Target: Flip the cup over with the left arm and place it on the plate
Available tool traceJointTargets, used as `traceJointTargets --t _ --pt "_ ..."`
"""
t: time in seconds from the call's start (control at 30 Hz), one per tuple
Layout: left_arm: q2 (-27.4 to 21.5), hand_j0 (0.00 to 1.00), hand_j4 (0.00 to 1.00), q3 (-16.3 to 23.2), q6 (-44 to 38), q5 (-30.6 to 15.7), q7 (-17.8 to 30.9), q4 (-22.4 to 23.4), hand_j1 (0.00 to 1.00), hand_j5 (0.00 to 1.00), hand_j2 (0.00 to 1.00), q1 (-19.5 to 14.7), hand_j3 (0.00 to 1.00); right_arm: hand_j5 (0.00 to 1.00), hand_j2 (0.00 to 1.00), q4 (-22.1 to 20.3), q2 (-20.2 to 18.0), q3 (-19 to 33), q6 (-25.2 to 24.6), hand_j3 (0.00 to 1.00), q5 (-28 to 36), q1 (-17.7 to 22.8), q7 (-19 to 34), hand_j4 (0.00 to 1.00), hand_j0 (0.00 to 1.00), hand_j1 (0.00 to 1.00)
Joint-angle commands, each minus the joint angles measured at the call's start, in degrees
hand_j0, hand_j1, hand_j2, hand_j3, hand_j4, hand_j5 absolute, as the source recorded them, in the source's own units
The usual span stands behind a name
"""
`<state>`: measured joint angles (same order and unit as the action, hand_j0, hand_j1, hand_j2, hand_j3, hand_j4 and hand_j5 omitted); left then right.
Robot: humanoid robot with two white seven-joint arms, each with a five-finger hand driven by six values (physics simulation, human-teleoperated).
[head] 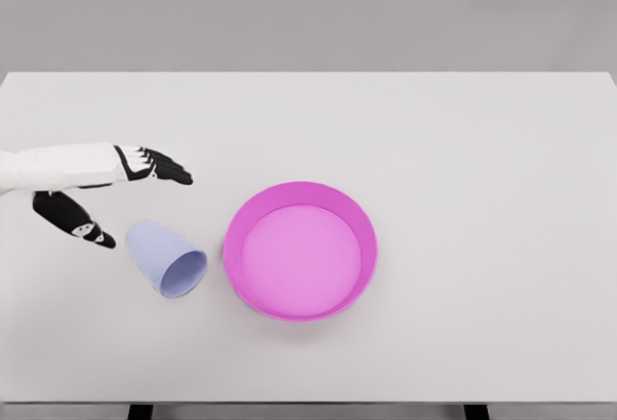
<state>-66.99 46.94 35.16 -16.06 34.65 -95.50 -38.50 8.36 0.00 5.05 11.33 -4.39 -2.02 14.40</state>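
Observation:
A pale lavender cup [167, 258] lies on its side on the white table, its open mouth facing the lower right. Right of it stands a magenta plate [300, 249] with a raised rim, nothing inside. My left hand [130, 196] comes in from the left edge and hovers just above and left of the cup, open, with the black fingers [159, 167] stretched to the right and the thumb [77, 222] pointing down beside the cup's closed end. It holds nothing and seems close to the cup without touching it.
The white table [463, 150] stretches wide to the right and back. Its front edge runs near the bottom of the picture, just below the cup and plate.

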Motion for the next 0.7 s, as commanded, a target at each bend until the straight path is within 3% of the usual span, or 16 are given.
traceJointTargets --t 0.0,0.27,0.47,0.57,0.67 --pt "-0.6 1.0 1.0 0.43 -0.16 -0.99 -0.02 -0.48 1.0 1.0 1.0 0.0 1.0 1.0 1.0 -0.01 0.0 -0.3 0.01 1.0 -0.09 0.0 0.02 1.0 1.0 1.0" --pt "-0.77 1.0 1.0 0.52 -0.16 0.07 -0.02 -3.91 1.0 1.0 1.0 2.46 1.0 1.0 1.0 0.69 0.0 -0.21 0.01 1.0 0.08 0.44 0.02 1.0 1.0 1.0" --pt "-0.6 1.0 1.0 0.34 -0.16 0.68 -0.2 -1.19 1.0 1.0 1.0 3.43 1.0 1.0 1.0 0.6 0.0 -0.39 0.01 1.0 0.0 0.44 0.02 1.0 1.0 1.0" --pt "4.76 1.0 1.0 1.13 -0.16 2.26 -0.2 3.21 1.0 1.0 1.0 3.78 1.0 1.0 1.0 0.69 0.0 -0.3 0.01 1.0 0.0 0.44 0.02 1.0 1.0 1.0" --pt "6.08 1.0 1.0 3.07 -0.16 3.5 -0.37 6.11 1.0 1.0 1.0 3.87 1.0 1.0 1.0 0.69 0.0 -0.39 0.01 1.0 0.08 0.44 0.02 1.0 1.0 1.0"
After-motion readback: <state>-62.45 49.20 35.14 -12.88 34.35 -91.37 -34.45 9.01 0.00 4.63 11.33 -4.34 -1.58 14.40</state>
